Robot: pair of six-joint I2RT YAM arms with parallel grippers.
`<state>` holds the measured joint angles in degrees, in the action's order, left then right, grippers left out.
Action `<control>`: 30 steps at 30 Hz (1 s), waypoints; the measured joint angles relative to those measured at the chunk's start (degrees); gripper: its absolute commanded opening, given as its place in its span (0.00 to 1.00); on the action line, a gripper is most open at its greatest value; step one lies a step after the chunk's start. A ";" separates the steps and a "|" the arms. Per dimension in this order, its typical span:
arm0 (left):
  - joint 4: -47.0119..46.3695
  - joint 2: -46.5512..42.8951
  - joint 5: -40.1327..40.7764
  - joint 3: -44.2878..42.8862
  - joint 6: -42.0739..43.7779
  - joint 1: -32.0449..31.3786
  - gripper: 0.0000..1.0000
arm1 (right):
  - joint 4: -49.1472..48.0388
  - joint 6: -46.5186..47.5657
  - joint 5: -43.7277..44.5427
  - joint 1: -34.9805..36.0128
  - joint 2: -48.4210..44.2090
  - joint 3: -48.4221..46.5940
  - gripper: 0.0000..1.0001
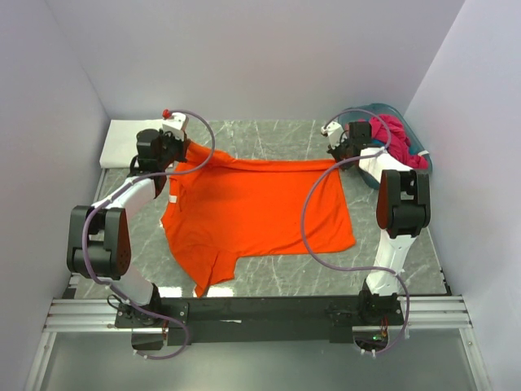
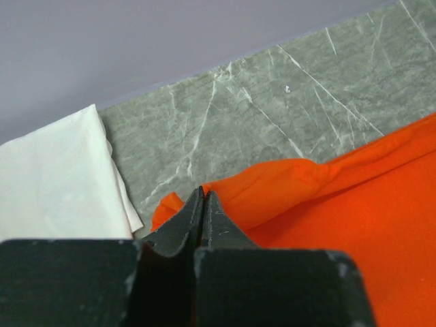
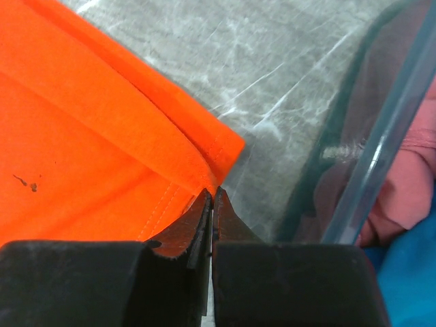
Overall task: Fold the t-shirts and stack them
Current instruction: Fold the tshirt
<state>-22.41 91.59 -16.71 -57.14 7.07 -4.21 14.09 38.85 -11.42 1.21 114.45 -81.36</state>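
The orange t-shirt lies spread on the grey marble table, sleeves to the left and hem to the right. My left gripper is shut on its far left edge by the shoulder; the left wrist view shows the fingertips closed with orange cloth bunched round them. My right gripper is shut on the far hem corner; the right wrist view shows the jaws closed at the hem. A folded white t-shirt lies at the far left corner, also in the left wrist view. A magenta t-shirt sits in the basket.
The teal basket stands at the far right against the wall, close behind my right gripper; its rim shows in the right wrist view with pink and blue cloth inside. Walls close in the table on three sides.
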 measured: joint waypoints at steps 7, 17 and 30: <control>0.46 -0.70 0.00 1.29 -0.26 0.00 0.00 | -0.35 1.53 -0.22 0.00 -0.13 0.61 0.00; 0.85 -1.84 -0.07 2.21 -0.26 0.00 0.00 | -0.79 2.84 -0.50 -0.02 -0.76 2.75 0.01; 3.13 -1.99 -1.46 3.56 -0.26 0.00 0.00 | -0.63 4.87 -0.70 -0.11 -1.20 4.20 0.01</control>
<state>-19.29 89.60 -18.17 -53.58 6.81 -4.21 13.45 43.72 -12.12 1.10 113.25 -77.17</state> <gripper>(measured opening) 0.013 0.017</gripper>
